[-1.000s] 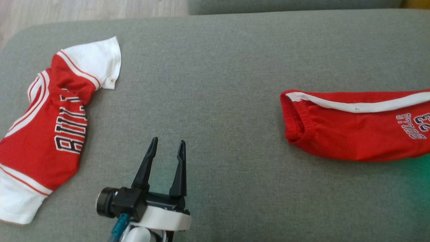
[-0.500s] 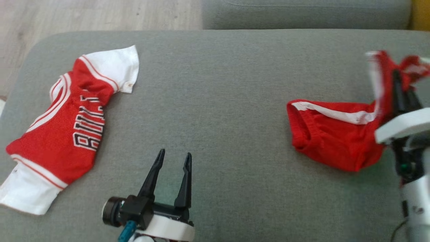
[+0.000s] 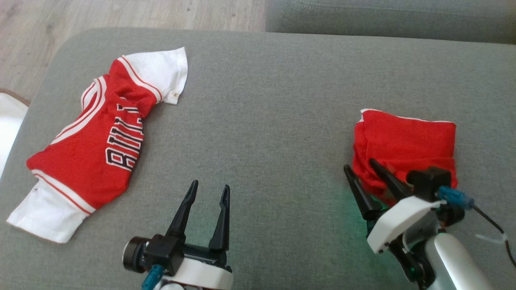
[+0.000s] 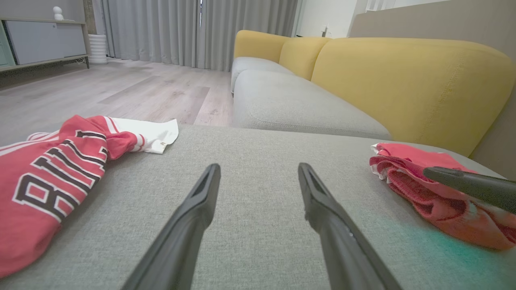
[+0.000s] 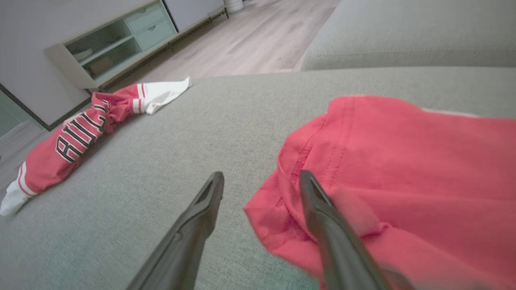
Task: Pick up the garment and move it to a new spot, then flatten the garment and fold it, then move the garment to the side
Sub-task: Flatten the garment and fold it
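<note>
Hovering low at the lower right of the head view, the right hand [image 3: 358, 164] has its two fingers spread wide with nothing between them. In its own wrist view one finger lies over the near left corner of the red garment [image 3: 403, 141] and the other over bare cushion [image 3: 282, 100]; whether it touches the cloth I cannot tell. The garment sits at the right of the frame as a compact folded square, its far edge neat, its near edge rumpled and thick.

The fold looks done, so the remaining step is probably the move to the side. The risk lies in that straddling pose. If the fingers close as they stand, they would likely pinch only the top layers at the corner, and a lift or drag would peel the fold open. Dragging across the rough grey cloth could also bunch the bottom layer.

The left hand [image 3: 210, 185], at the lower middle, is equally open and empty over bare cushion. It is well apart from the garment and from the red and white jersey [image 3: 92, 153] at the left.
</note>
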Motion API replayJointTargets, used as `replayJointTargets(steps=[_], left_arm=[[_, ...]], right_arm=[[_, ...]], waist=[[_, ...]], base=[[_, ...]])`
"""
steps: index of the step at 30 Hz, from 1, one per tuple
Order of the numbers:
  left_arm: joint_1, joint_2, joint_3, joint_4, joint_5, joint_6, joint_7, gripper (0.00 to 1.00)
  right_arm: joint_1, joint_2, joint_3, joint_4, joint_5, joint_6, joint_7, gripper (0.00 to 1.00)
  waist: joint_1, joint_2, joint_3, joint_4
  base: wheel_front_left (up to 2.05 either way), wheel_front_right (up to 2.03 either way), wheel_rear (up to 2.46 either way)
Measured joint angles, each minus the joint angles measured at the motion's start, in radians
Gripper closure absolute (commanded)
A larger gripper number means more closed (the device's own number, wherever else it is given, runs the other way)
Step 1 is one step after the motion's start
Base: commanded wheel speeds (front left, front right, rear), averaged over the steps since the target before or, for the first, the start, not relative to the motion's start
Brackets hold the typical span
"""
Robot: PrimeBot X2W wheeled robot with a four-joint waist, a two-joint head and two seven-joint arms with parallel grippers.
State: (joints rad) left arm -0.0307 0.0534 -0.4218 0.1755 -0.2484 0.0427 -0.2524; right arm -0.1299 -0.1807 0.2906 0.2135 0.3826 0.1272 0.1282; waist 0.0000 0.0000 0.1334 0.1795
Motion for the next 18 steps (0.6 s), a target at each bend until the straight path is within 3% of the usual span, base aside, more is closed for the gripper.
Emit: replayJointTargets(steps=[6,11,18], left_arm=[[0.008,0.000,0.006,-0.003,0.000,0.001,0.000,0.00],[0.060,0.000,0.024,-0.013,0.000,0.002,0.000,0.00],[0.107,0.001,0.069,-0.033,0.001,0.010,0.000,0.00]], right_arm=[[0.073,-0.001,-0.024,-0.080,-0.036,0.000,-0.081,0.00],[0.156,0.007,-0.110,-0.124,-0.065,0.000,-0.160,0.00],[0.211,0.012,-0.215,-0.102,-0.113,0.000,-0.266,0.00]], waist=[[0.0000,0.0000,-0.030,-0.018],[-0.0001,0.0000,-0.065,-0.036],[-0.0002,0.0000,-0.122,-0.060]], base=[[0.00,0.00,0.00],[0.00,0.00,0.00],[0.00,0.00,0.00]])
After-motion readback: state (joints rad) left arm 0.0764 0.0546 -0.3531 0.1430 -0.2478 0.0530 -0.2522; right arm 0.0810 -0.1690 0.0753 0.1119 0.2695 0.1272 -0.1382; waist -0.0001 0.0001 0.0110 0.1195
